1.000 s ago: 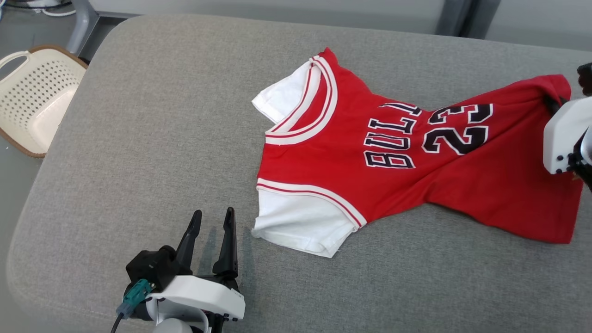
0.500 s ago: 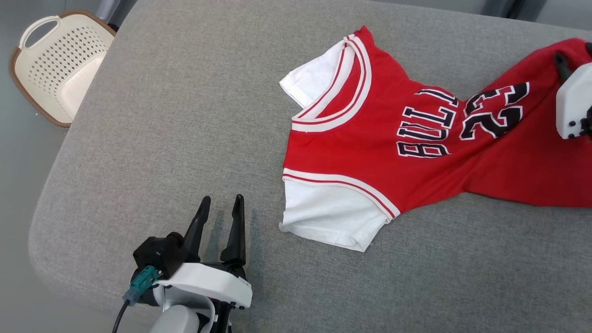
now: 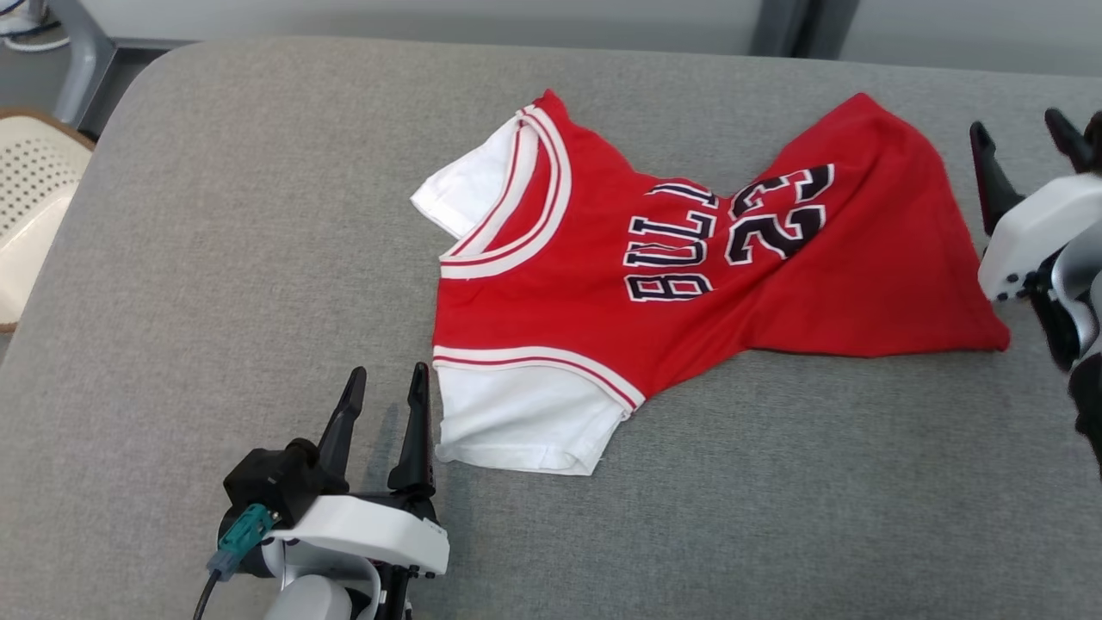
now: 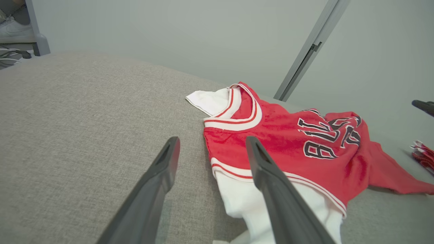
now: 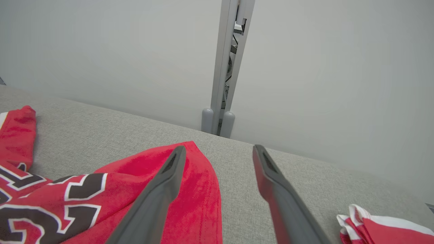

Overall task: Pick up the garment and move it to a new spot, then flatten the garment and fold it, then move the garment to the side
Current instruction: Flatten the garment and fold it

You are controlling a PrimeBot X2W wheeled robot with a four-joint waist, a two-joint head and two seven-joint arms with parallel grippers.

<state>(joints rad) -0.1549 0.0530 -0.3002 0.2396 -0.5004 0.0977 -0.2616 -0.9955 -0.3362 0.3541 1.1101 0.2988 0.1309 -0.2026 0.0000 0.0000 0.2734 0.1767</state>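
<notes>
The garment (image 3: 603,319) is a red jersey with white sleeves and dark lettering, lying crumpled on the grey padded table (image 3: 215,258), collar toward the left. My left gripper (image 3: 386,383) stands open just left of the near white sleeve, nothing between its fingers. My right gripper (image 3: 1016,125) is open at the right edge, just beyond the garment's hem and apart from it. In the left wrist view the left gripper (image 4: 212,140) points at the garment (image 4: 288,135). In the right wrist view the right gripper (image 5: 219,149) hangs over the garment's hem corner (image 5: 200,189).
A cream perforated basket (image 3: 34,215) stands off the table's left edge. Another small red and white cloth (image 5: 373,227) lies on the table right of my right gripper. A grey wall with a metal post (image 5: 223,84) runs behind the table.
My right gripper has opened and let go of the garment's hem, which now lies flat on the table. The head camera has shifted. The left gripper stays open.
</notes>
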